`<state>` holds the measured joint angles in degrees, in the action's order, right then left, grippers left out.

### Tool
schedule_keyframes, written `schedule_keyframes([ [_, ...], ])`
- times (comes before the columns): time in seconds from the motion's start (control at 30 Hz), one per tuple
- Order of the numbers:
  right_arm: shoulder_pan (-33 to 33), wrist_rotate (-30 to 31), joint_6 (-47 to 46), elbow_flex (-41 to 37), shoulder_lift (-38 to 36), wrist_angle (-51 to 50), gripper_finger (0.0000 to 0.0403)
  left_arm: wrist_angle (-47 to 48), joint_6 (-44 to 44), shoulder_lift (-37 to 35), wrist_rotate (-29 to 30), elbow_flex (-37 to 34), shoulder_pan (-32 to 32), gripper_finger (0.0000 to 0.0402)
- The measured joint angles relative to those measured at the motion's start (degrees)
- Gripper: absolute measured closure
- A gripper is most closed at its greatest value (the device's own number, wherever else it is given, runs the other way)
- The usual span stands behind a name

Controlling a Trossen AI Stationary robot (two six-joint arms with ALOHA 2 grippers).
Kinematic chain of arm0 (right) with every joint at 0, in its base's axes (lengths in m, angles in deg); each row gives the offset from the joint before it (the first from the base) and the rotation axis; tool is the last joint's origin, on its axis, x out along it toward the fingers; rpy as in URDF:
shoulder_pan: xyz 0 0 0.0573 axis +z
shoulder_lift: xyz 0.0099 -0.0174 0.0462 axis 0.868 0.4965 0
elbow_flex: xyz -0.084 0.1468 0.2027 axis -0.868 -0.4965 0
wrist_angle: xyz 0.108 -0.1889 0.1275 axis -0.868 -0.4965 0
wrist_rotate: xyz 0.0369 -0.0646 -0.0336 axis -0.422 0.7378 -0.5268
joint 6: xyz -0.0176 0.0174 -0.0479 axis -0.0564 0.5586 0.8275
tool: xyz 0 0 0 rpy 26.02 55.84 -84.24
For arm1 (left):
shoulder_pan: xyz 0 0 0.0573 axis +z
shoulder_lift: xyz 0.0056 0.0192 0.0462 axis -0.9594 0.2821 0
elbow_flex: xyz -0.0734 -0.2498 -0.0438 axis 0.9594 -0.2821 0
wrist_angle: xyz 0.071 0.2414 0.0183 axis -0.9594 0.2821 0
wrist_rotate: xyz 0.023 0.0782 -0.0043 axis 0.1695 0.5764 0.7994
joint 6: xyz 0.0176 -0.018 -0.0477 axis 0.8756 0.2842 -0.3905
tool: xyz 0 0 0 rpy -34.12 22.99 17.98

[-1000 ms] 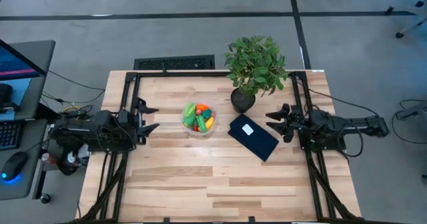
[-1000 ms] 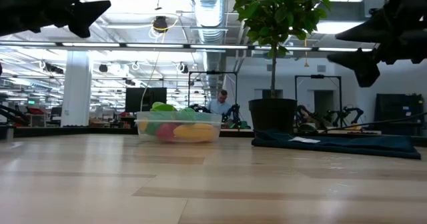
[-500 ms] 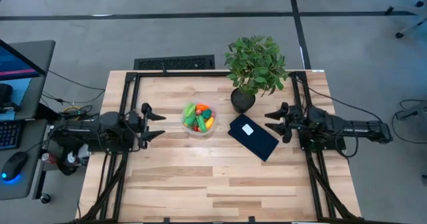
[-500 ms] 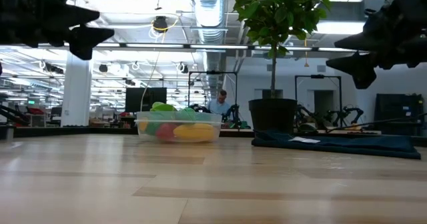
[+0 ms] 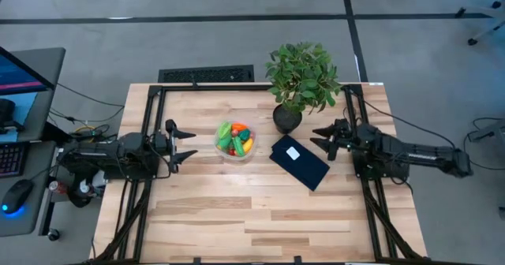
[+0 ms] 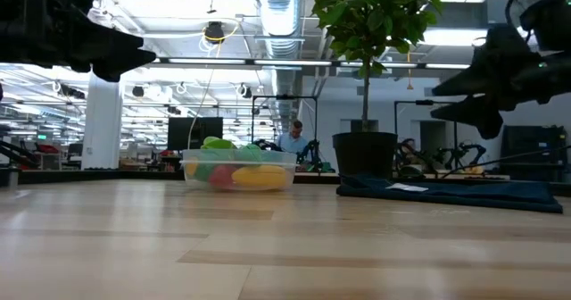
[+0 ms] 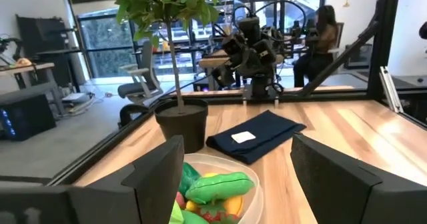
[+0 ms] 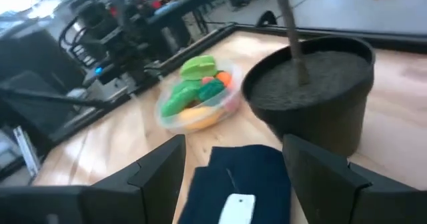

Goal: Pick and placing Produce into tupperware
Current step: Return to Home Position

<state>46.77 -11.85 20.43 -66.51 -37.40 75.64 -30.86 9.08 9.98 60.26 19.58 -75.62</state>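
**High view:** my left claw (image 5: 189, 143) sat over the left side of the counter (image 5: 237, 210). Its fingers were spread wide and held nothing. It pointed at the tupperware (image 5: 220, 147) but was apart from it. My right claw (image 5: 316, 137) was at the right side, also wide and empty, near the potted plant (image 5: 302, 76) and just off a corner of the dark blue rectangle (image 5: 304, 168) with its white label (image 5: 293, 153). The tupperware stood mid-counter between both claws. The produce (image 5: 236, 137) was piled inside it in green, orange, yellow and red pieces.

**Low view:** both claws hung above the counter, the left claw (image 6: 134, 61) at upper left and the right claw (image 6: 437, 102) over the dark blue rectangle (image 6: 446, 191). The tupperware (image 6: 239, 160) rested on the counter, with produce (image 6: 236, 176) heaped past its rim. A person (image 6: 290, 139) showed far behind.

**Left wrist view:** my fingers (image 7: 157, 177) stood wide apart. The tupperware (image 7: 259, 184) was close, with a green piece on top of the produce (image 7: 220, 184). The pot (image 7: 181, 121) and the dark blue rectangle (image 7: 267, 127) lay beyond.

**Right wrist view:** my fingers (image 8: 320, 177) were wide, with nothing between them. The dark blue rectangle (image 8: 250, 167) was close and the pot (image 8: 310, 104) stood beside it. The tupperware (image 8: 230, 104) was farther off, full of produce (image 8: 193, 84).
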Motion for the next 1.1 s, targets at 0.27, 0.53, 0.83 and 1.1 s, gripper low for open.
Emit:
schedule_keyframes([
  [0.27, 2.87, -19.0, 22.9, -0.02, -0.67, 7.54, 0.0159, 0.9, 2.06, 0.0, -5.87, -0.02, 0.0, 0.0136],
  [0.53, 6.26, -14.54, 21.39, -0.02, -0.87, 2.27, 0.0174, 1.53, -1.37, 0.0, -9.33, -0.04, -0.02, 0.0136],
  [0.83, 14.94, -8.8, 27.81, -0.02, -4.87, 4.82, 0.0202, 1.53, -1.86, 0.0, -9.35, -0.04, -0.02, 0.0136],
  [1.1, 20.14, -5.89, 31.76, 0.0, -8.0, 0.55, 0.0243, 1.55, -0.39, 0.0, -9.49, -0.04, -0.02, 0.0136],
])
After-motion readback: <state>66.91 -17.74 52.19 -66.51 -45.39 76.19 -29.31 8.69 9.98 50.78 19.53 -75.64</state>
